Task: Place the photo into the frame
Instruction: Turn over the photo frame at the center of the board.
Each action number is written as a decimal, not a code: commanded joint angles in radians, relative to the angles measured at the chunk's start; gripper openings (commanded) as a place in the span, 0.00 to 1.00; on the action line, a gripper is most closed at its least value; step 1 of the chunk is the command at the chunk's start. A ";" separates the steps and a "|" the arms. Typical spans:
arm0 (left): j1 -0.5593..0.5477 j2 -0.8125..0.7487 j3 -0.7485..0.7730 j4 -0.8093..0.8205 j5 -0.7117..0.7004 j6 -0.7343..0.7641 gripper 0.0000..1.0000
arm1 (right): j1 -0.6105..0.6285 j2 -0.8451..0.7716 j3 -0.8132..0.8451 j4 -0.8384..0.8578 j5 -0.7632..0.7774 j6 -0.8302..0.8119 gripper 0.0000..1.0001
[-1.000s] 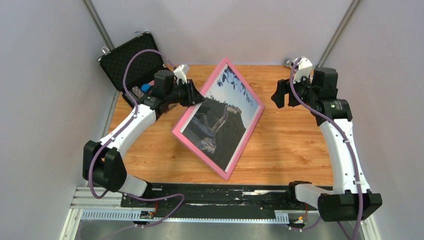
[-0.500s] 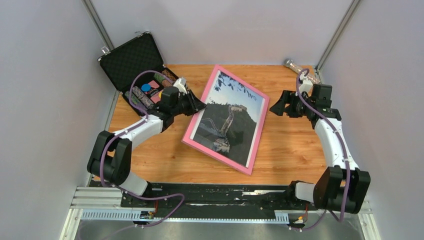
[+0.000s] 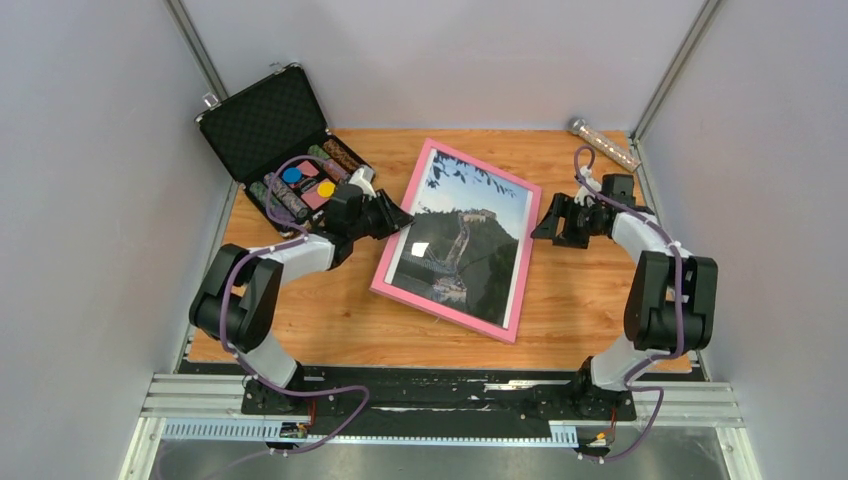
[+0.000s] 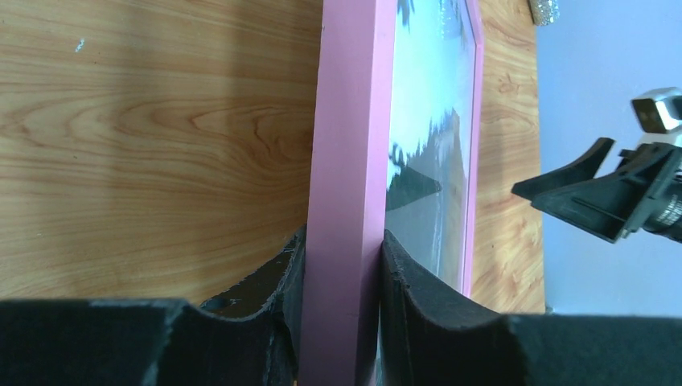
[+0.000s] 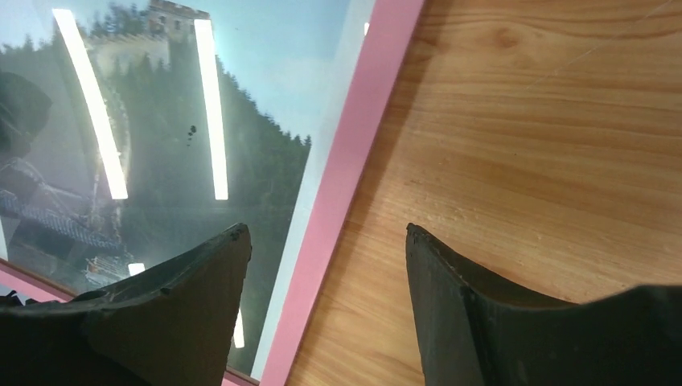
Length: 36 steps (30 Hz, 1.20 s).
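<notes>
Evidently to steady it, the left gripper (image 4: 339, 265) pinches one long rail of the frame (image 4: 354, 121) between narrowly parted pads. The right gripper (image 5: 323, 233) hangs open and empty astride the opposite rail. The photo (image 3: 465, 240) sits behind the pane, mid-table (image 3: 580, 290).
</notes>
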 commanded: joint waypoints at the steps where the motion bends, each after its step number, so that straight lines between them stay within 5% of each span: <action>1: -0.002 0.030 -0.027 -0.072 -0.111 0.022 0.09 | -0.007 0.088 0.049 0.041 -0.027 0.014 0.68; 13: -0.010 0.109 -0.044 -0.066 -0.119 0.014 0.24 | -0.009 0.255 0.078 0.077 -0.158 0.028 0.64; 24: -0.076 0.190 -0.014 -0.090 -0.113 0.017 0.63 | -0.006 0.267 0.087 0.084 -0.176 0.026 0.63; 36: -0.092 0.200 -0.011 -0.107 -0.127 0.021 0.90 | -0.015 0.247 0.093 0.083 -0.139 -0.001 0.63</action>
